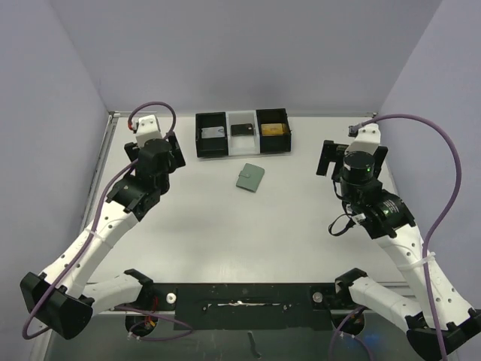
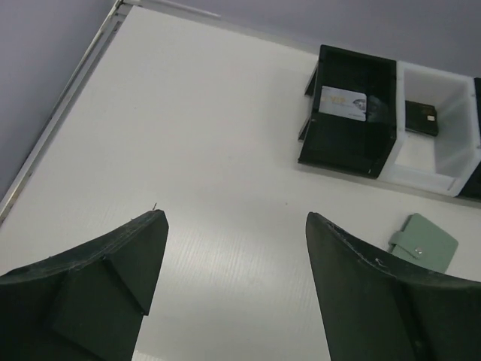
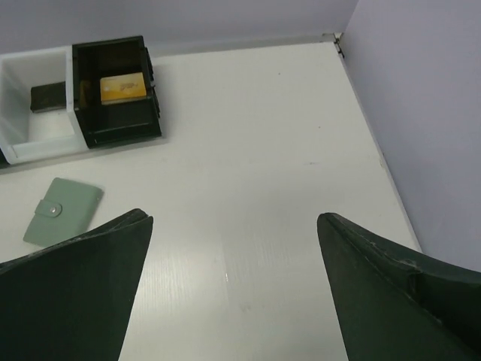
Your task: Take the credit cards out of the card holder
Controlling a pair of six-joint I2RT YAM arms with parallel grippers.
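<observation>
White desk (image 1: 225, 233) in full view. The left gripper (image 2: 233, 214) hangs over the far left part of the desk, jaws spread wide with nothing between them. It's the same over at the far right: the right gripper (image 3: 233, 218) has its jaws gaping and holds nothing.

Three boxes sit in a row along the far edge: left black box (image 1: 198, 135), white box (image 1: 241, 145), right black box (image 1: 288, 134). Just in front of them, mid-desk, the card holder (image 1: 249, 177) lies flat, folded, snap facing up.

Now the cards: a pale card (image 1: 213, 133) is in the left black box, a dark card (image 1: 241, 129) in the white box and a gold card (image 1: 272, 128) in the right black box.
</observation>
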